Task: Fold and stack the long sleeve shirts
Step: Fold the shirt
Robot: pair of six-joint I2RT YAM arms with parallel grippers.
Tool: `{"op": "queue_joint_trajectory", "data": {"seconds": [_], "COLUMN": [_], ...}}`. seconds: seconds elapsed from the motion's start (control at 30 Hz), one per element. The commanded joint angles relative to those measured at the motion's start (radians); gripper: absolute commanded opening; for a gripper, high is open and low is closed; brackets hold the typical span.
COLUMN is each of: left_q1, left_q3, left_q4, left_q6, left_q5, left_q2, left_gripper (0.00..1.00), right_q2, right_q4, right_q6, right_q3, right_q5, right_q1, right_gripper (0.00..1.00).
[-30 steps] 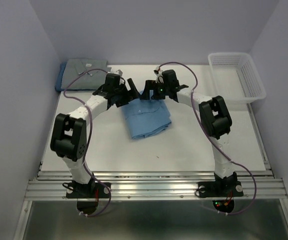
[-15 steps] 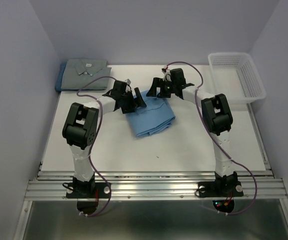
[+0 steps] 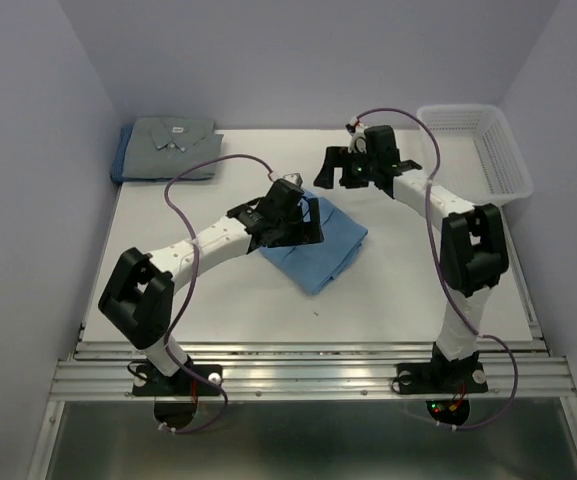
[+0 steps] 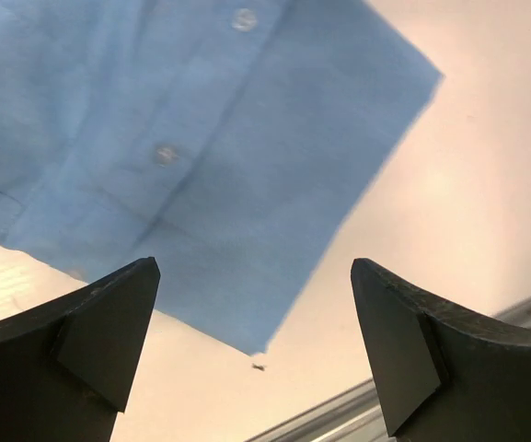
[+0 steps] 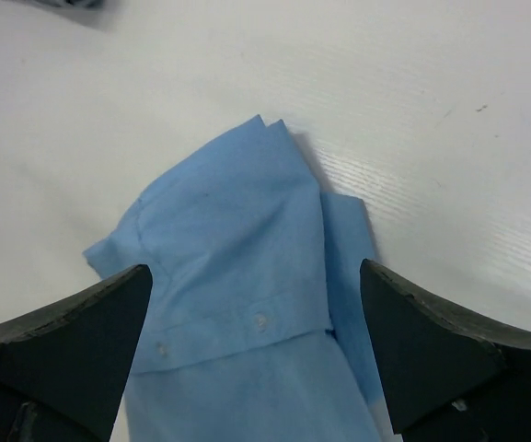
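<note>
A folded light blue long sleeve shirt [image 3: 330, 248] lies flat at the table's middle, its button placket up [image 5: 247, 304]. My left gripper [image 3: 303, 232] hovers over the shirt's left part, open and empty; between its fingers I see the shirt's corner [image 4: 201, 184] and bare table. Just beyond the shirt's far edge my right gripper [image 3: 331, 172] is open too, holding nothing, with the shirt between its fingertips [image 5: 255, 267]. At the back left a folded grey shirt [image 3: 173, 140] with a white neck label rests on a darker blue shirt [image 3: 121, 160].
A white mesh basket [image 3: 473, 150] stands at the back right corner. The table [image 3: 218, 300] ends at a metal rail [image 3: 308, 370] along its near edge. Purple walls close in on the left, back and right.
The left gripper has swung right and nearer, over the light blue shirt. The right gripper has drawn back and to the right. The shirt has slid a little right and turned.
</note>
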Motion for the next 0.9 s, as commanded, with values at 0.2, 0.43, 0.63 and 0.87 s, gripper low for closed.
{"op": "queue_joint_trajectory", "data": {"seconds": [0.2,0.43,0.63,0.87], "left_q1": [-0.129,-0.130,-0.132,-0.173], "left_q3": [-0.062,-0.056,-0.099,0.037], "left_q4": [0.162,0.228,0.271,0.386], "left_q6": [-0.005,0.001,0.004,0.027], "left_q5": [0.099,0.198,0.256,0.386], "left_q2": [0.011,0.198,0.263,0.353], "left_gripper": [0.99,0.99,0.99,0.99], "right_q2": [-0.369,-0.294,-0.147,-0.113], "right_q4": [0.157,0.159,0.157,0.172], "right_q6": [0.137,0.185,0.183,0.050], "right_q3": [-0.439,-0.522,-0.470,-0.363], "right_q5": [-0.012,-0.001,0.006,-0.098], "right_q1": [-0.004,-0.029,-0.081,-0.128], "right_gripper": [1.00,1.00,1.00,1.00]}}
